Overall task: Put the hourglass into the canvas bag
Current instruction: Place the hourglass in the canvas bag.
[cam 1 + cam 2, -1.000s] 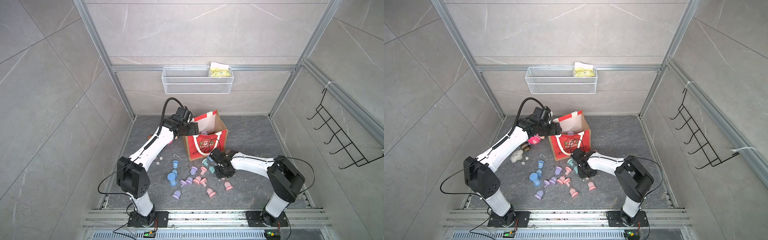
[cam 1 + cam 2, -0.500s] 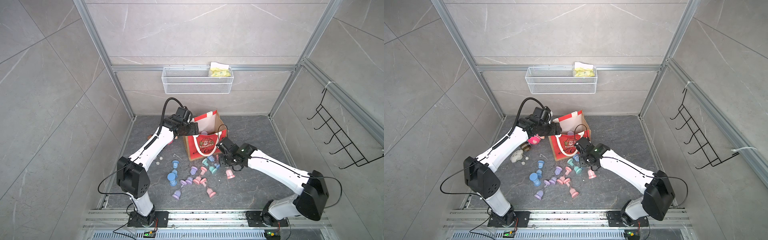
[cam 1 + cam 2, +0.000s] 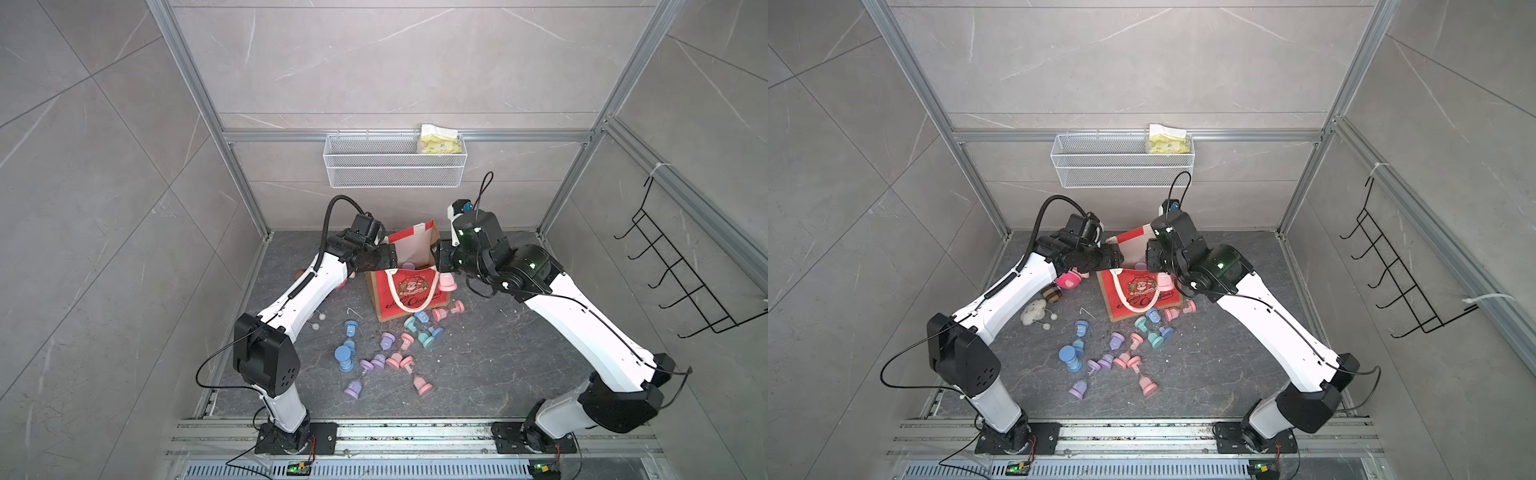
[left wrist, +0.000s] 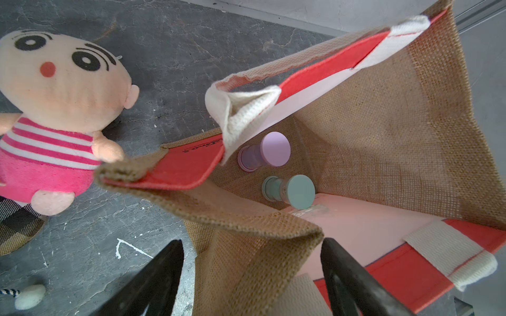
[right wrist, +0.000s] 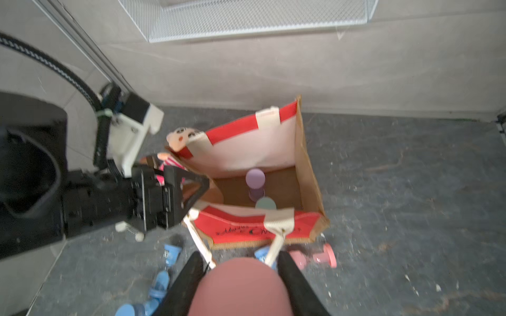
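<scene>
Over the bag's front edge: pink hourglass gripped, mouth just ahead

At the bottom of the right wrist view, the right gripper (image 5: 240, 258) is clamped on a pink hourglass (image 5: 239, 290). Its round end faces the camera, so I think its long side points away, down toward the floor. Just past it, in the middle of the frame, a white handle (image 5: 275, 246) hangs down the red front of the bag (image 5: 238, 227). The open mouth lies farther up the frame, behind that front wall. So the hourglass must go over the front wall, then down. The right arm is the near one, since it has the hourglass. Inside the bag are a teal hourglass (image 5: 265, 203) and a purple hourglass (image 5: 255, 177).

Across the bag, at the bottom of the left wrist view, the left gripper (image 4: 252, 242) has its jaws wide apart with the tan side wall between them. I cannot tell if they press it. A doll (image 4: 63, 90) lies on the floor beside the bag, at the upper left of that view.

Hard to see: the right wrist view is blurry. The far end of the pink hourglass hides behind its near end. In both top views the right arm covers the fingers, and only the hourglass (image 3: 448, 284) peeks out at the right end of the red front.
</scene>
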You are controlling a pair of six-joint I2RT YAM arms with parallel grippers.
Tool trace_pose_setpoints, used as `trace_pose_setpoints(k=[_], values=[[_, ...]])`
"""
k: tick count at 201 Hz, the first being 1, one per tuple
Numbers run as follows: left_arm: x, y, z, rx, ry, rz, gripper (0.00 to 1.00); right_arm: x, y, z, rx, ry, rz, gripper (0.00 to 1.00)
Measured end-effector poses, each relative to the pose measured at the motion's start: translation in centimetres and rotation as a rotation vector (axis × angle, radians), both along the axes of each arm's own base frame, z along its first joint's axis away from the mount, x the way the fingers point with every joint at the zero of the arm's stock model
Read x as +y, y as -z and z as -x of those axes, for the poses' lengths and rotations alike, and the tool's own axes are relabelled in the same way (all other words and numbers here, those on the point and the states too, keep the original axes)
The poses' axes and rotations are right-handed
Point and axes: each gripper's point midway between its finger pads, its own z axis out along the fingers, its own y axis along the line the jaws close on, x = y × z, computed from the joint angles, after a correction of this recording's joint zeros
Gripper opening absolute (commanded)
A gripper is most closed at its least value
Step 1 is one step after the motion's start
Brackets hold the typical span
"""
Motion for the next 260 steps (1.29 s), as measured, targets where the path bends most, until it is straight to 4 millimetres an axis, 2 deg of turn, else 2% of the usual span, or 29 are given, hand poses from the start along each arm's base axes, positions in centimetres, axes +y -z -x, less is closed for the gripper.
trace_pose_setpoints(k=[20, 37, 59, 106, 147, 189, 227, 260], values=[[0.1, 0.0, 0.0, -0.001, -0.003, -0.002, 0.81, 1.8, -0.5, -2.6, -0.041, 0.006, 0.015, 0.09], [0.2, -0.2, 0.0, -0.006, -0.006, -0.004, 0.81, 3.4, 0.2, -5.0, -0.054, 0.007, 0.031, 0.09], [0.4, -0.7, 0.1, -0.020, -0.011, -0.005, 0.81, 4.6, 2.9, -7.8, -0.031, 0.019, 0.064, 0.09], [0.8, -1.3, 0.6, -0.026, -0.008, -0.018, 0.81, 5.3, 8.0, -12.6, 0.018, 0.047, 0.135, 0.06], [1.1, -0.8, 0.9, -0.014, 0.003, -0.035, 0.81, 6.1, 11.8, -13.7, 0.058, 0.017, 0.196, 0.05], [1.1, -0.6, 1.0, -0.011, 0.006, -0.041, 0.80, 6.9, 14.7, -14.4, 0.092, -0.002, 0.218, 0.06], [1.2, -0.6, 1.0, -0.011, 0.005, -0.043, 0.81, 7.1, 18.8, -15.3, 0.156, -0.003, 0.244, 0.06], [1.2, -0.6, 1.0, -0.012, 0.004, -0.044, 0.81, 7.1, 19.7, -15.9, 0.167, 0.009, 0.222, 0.09]])
